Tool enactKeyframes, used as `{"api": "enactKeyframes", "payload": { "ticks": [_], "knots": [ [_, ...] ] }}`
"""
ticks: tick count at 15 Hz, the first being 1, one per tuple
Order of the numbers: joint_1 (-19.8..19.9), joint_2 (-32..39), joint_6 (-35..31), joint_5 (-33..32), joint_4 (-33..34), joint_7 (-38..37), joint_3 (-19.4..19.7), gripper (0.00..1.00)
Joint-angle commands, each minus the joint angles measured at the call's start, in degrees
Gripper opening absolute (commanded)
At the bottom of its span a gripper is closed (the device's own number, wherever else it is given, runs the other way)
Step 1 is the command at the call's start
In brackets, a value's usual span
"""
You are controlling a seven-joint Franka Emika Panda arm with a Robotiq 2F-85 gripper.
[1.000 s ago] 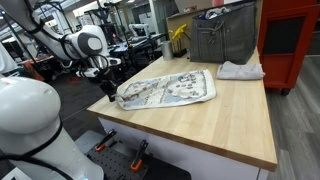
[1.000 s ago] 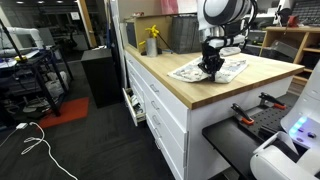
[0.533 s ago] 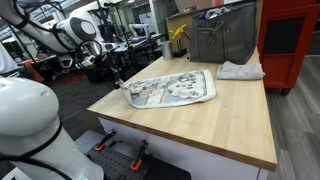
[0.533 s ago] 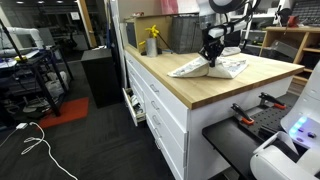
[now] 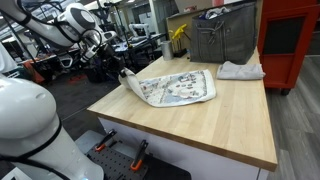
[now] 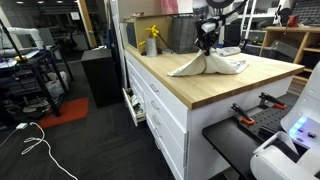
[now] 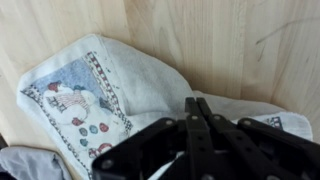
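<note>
Over the last second the arm has climbed from the desk (image 5: 200,130) and taken one end of the cloth (image 5: 180,88) up with it. The cloth lay flat and spread then. Now that end hangs in a peak under the fingers (image 6: 206,46), and the rest trails down onto the wood.

The fingers (image 7: 192,122) are pressed together with fabric pinched between the tips. In the wrist view they meet in a narrow point with no gap showing, and the cloth (image 7: 90,90) bunches just below them. Such a tight grip on a thin edge suits limp fabric, which would slip from looser fingers.

The cloth is partly in the air and partly on the desk, near the corner closest to the arm. The far end of the cloth (image 6: 225,66) still lies flat. This is why the cloth takes a tent shape in an exterior view: the weight of that end holds it down while the held end rises. The printed side faces up on the flat part, and the plain underside shows where the edge has turned over.

Well apart from it, toward the back of the desk, are a second, white cloth (image 5: 241,70), a grey bin (image 5: 222,38) and a metal cup with something yellow in it. None of these touch the held cloth.
</note>
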State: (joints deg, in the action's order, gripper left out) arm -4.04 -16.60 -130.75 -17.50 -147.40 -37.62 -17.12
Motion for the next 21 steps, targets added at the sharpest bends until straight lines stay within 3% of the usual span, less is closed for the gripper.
{"api": "enactKeyframes", "payload": {
  "ticks": [1, 5, 9, 15, 21],
  "knots": [
    [2.92, 6.0, 2.85, -7.6, 6.79, -3.46, -0.01, 0.01],
    [4.12, 12.02, 5.26, -14.91, 12.38, -6.86, 2.88, 0.01],
    [3.13, 17.21, 7.91, -17.9, 17.7, -9.27, 7.21, 0.01],
    [1.22, 22.28, 11.54, -18.75, 22.57, -11.81, 11.33, 0.01],
    [1.31, 24.41, 13.65, -15.28, 23.06, -14.57, 14.66, 0.01]
  ]
}}
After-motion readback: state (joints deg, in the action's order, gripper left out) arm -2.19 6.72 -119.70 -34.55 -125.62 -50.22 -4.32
